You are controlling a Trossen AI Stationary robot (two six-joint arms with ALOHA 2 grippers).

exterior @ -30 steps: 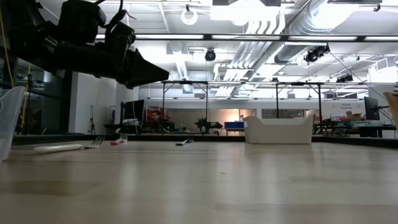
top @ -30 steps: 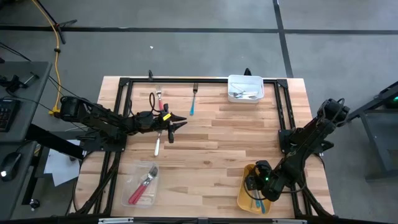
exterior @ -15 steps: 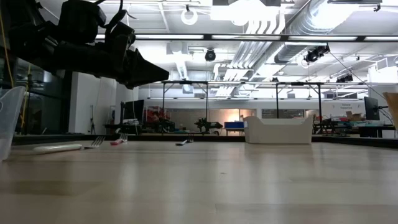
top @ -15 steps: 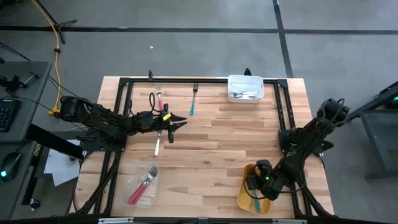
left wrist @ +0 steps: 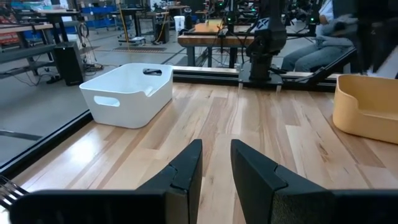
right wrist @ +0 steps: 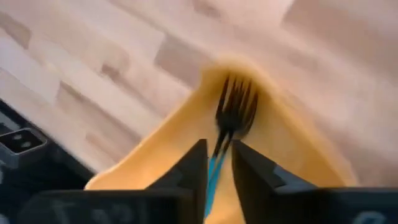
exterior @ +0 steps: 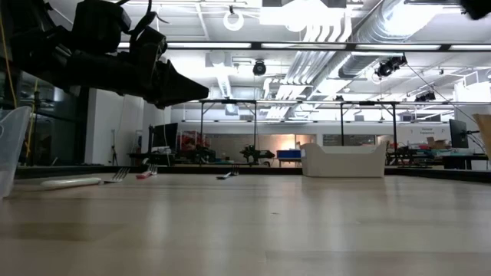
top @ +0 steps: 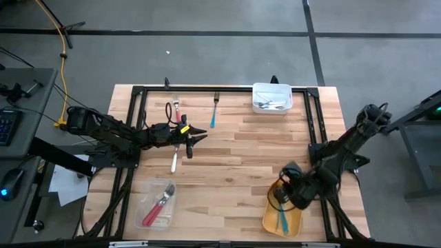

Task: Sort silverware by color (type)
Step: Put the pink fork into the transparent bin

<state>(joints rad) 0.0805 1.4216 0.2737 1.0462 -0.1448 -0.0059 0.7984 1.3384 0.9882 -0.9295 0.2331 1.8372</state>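
Observation:
My right gripper (top: 284, 195) hangs over the far end of the yellow bin (top: 293, 224), its fingers a narrow gap apart. A teal-handled fork (right wrist: 234, 111) lies in that bin below it, also seen from above as the teal fork (top: 280, 219). My left gripper (top: 201, 132) hovers above the table's left half, fingers a narrow gap apart and holding nothing. A white-handled utensil (top: 174, 160), a red-handled one (top: 178, 112) and a teal-handled one (top: 214, 114) lie flat on the wood. Red-handled pieces rest in the clear container (top: 157, 204), and silver-headed ones in the white bin (top: 271, 98).
A black frame (top: 207, 89) runs along the table's far, left and right sides. The white bin (left wrist: 127, 93) and yellow bin (left wrist: 365, 106) stand ahead of my left gripper. Bare wood (top: 241, 158) lies in the middle. A seated person (left wrist: 320, 43) shows beyond the table.
My right gripper has risen from inside the yellow bin and drawn toward the table's far edge. The teal fork has stayed lying in the bin, and more of its handle shows now.

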